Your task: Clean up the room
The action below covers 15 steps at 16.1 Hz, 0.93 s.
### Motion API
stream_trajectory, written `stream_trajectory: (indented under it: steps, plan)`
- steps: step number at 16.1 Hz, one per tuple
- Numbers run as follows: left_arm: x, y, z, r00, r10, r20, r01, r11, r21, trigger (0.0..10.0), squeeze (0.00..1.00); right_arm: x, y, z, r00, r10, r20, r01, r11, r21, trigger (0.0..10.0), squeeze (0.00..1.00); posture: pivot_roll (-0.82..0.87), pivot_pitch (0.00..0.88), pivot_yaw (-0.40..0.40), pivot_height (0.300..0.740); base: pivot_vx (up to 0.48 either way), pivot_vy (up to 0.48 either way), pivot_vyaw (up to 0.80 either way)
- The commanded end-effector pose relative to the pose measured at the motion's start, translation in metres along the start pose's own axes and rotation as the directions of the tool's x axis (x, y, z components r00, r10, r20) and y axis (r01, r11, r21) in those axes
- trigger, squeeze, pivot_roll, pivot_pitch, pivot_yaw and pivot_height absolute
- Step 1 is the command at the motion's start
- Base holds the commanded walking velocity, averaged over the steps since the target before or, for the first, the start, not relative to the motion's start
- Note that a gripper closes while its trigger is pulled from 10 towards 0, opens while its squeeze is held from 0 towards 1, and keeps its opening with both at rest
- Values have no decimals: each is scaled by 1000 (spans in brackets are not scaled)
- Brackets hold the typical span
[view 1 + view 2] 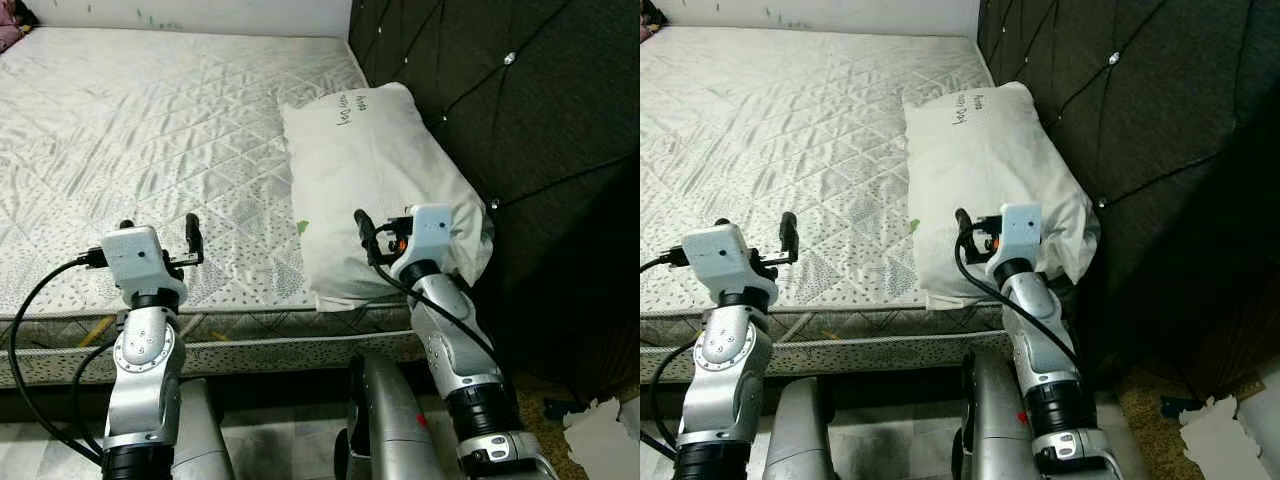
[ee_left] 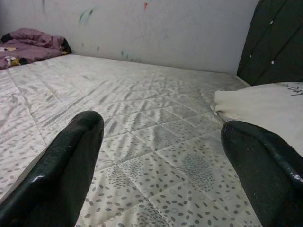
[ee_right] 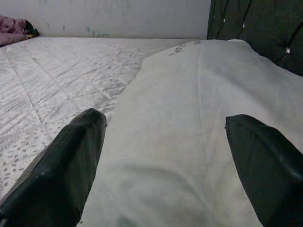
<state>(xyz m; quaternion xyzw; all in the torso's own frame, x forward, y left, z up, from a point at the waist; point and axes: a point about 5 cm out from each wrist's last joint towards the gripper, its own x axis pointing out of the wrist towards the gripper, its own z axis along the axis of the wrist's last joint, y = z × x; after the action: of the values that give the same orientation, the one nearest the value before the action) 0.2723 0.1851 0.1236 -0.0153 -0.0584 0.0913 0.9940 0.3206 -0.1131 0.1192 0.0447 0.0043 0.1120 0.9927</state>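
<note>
Your right pincer (image 1: 385,235) and its silver arm cover the near corner of the pillow (image 1: 370,160), so you cannot tell how that corner lies on the bed (image 1: 150,120). The writing on the pillow's far end is too small to read. At the far corner of the bed the pink bundle (image 2: 28,45) is cut off by the picture's edge. On the floor, the white scrap (image 1: 1225,425) also runs out of view.
</note>
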Motion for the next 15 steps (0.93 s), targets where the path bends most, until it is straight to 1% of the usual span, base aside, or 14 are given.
stream_trajectory:
  steps: [1,6,9,10,12,14,15]
  plan:
    - [0,-2,-1,1000,0,-6,0,1000,-7,10000,0,3,0,10,1000,7,26,-7,1000,8,10000,0,-30,0,-83,567,0,0,0]
    - [2,-3,0,1000,-8,-9,8,1000,-15,10000,0,3,-2,10,1000,12,18,-13,1000,15,10000,0,-30,0,-80,620,0,0,0]
    - [1,-3,-2,1000,-5,-17,5,1000,-7,10000,0,3,-2,9,1000,9,11,-10,1000,17,10000,0,-27,0,-81,660,0,0,0]
    - [0,-3,-4,1000,-6,-26,6,1000,-1,10000,0,3,-2,8,1000,7,9,-8,1000,17,10000,0,-27,0,-80,674,0,0,0]
    - [-1,-5,-6,999,-14,-47,13,1000,-16,10000,0,3,-3,8,1000,4,9,-4,1000,18,10000,0,-27,0,-79,691,0,0,0]
    - [0,-9,-4,999,-31,-45,32,999,14,10000,0,4,-4,8,1000,-3,8,3,1000,17,10000,0,-27,0,-79,714,0,0,0]
    - [0,-9,-5,998,-30,-47,31,999,11,10000,0,4,-4,8,1000,-5,7,5,1000,18,10000,0,-27,0,-79,718,0,0,0]
